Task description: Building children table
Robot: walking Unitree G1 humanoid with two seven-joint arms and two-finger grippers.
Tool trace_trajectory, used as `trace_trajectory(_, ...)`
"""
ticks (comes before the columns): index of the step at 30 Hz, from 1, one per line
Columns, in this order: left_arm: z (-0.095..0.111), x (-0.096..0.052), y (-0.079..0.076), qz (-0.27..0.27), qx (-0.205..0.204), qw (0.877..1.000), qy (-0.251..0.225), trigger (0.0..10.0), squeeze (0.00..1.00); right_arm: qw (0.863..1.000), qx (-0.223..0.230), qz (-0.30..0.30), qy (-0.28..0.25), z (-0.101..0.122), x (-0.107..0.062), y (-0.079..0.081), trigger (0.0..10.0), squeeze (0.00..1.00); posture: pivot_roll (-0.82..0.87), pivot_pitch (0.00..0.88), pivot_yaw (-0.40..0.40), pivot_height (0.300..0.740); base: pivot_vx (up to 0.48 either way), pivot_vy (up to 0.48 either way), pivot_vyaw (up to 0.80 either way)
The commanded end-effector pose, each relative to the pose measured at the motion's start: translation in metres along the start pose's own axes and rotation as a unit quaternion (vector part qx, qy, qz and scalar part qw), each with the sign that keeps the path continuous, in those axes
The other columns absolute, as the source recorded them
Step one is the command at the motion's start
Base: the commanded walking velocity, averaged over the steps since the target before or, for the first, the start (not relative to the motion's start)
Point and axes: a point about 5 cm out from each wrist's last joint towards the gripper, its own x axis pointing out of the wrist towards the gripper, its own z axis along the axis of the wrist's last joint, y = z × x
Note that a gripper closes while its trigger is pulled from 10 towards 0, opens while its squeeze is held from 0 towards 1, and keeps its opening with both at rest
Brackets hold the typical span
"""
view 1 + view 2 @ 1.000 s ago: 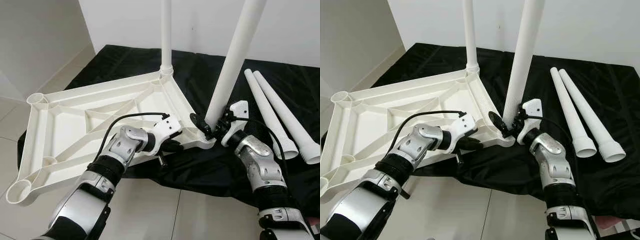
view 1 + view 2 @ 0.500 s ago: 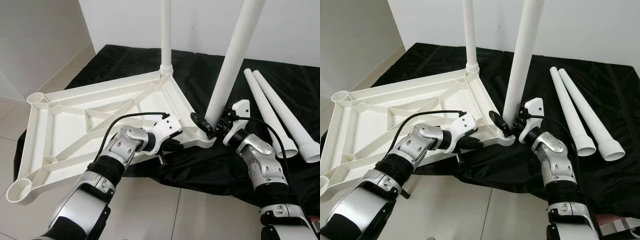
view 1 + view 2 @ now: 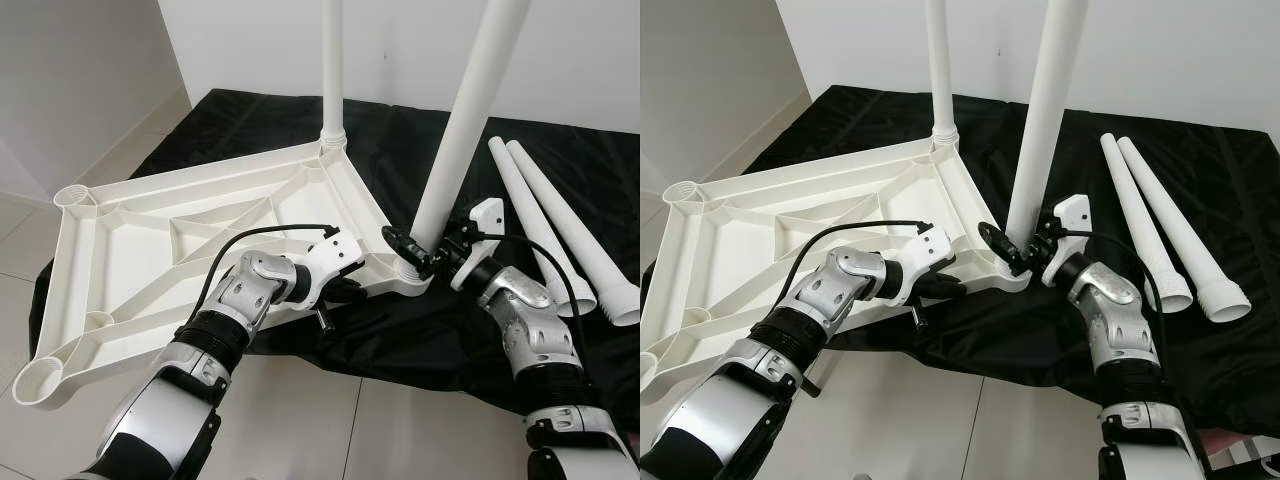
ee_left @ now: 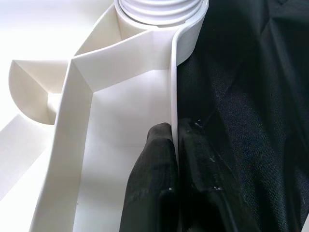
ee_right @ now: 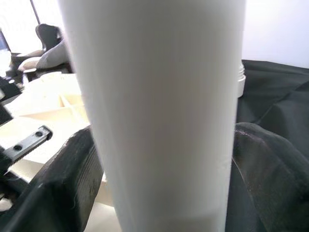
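Note:
The white plastic table top (image 3: pixel 150 240) lies upside down, partly on a black cloth. One white leg (image 3: pixel 332 70) stands upright in its far corner socket. A second, thicker leg (image 3: pixel 462 130) stands slightly tilted in the near right corner socket. My right gripper (image 3: pixel 418 258) is shut on the base of this leg; in the right wrist view the leg (image 5: pixel 159 96) sits between the black fingers (image 5: pixel 72 179). My left gripper (image 3: pixel 350 290) is shut on the table top's thin front rim (image 4: pixel 173 96), just left of that corner.
Two loose white legs (image 3: pixel 537 225) (image 3: pixel 572 232) lie side by side on the black cloth (image 3: pixel 450 330) at the right. Open sockets (image 3: pixel 75 197) (image 3: pixel 35 385) sit at the table top's left corners, which overhang the tiled floor (image 3: pixel 300 420). A white wall stands behind.
My right forearm has swung a little to the right while its gripper stays at the leg's base. The left arm and the table top have hardly moved.

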Motion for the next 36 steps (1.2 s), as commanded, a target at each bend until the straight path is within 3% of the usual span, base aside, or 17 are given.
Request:
trace_trajectory(1,-0.020,0.000,-0.004,0.006,-0.024,0.999,0.033,10.0,0.00,1.000,0.003,0.017,-0.001,0.001,0.002,0.002,10.0,0.00,-0.14,0.099,0.095,0.740,0.000,0.000,0.00)
trace_trajectory(23,-0.019,0.001,-0.004,0.007,-0.024,0.999,0.033,10.0,0.00,0.997,0.001,0.074,0.025,0.009,-0.007,-0.008,10.0,0.00,-0.14,0.102,0.094,0.740,0.000,0.000,0.00)
trace_trajectory(24,-0.018,0.001,-0.003,0.008,-0.024,0.999,0.032,10.0,0.00,0.997,0.001,0.077,0.024,0.011,-0.007,-0.008,4.7,0.00,-0.14,0.102,0.094,0.740,0.000,0.000,0.00)
trace_trajectory(27,-0.018,0.001,-0.003,0.008,-0.023,0.999,0.032,10.0,0.00,0.997,0.003,0.080,0.023,0.012,-0.007,-0.008,4.7,0.00,-0.14,0.102,0.093,0.740,0.000,0.000,0.00)
trace_trajectory(28,-0.018,0.001,-0.003,0.008,-0.023,0.999,0.032,10.0,0.00,0.996,0.005,0.084,0.023,0.012,-0.007,-0.008,0.0,0.00,-0.14,0.102,0.093,0.740,0.000,0.000,0.00)
trace_trajectory(36,-0.018,0.000,-0.002,0.010,-0.024,0.999,0.032,10.0,0.00,0.995,0.012,0.100,0.022,0.012,-0.007,-0.002,0.0,0.00,-0.14,0.104,0.095,0.740,0.000,0.000,0.00)
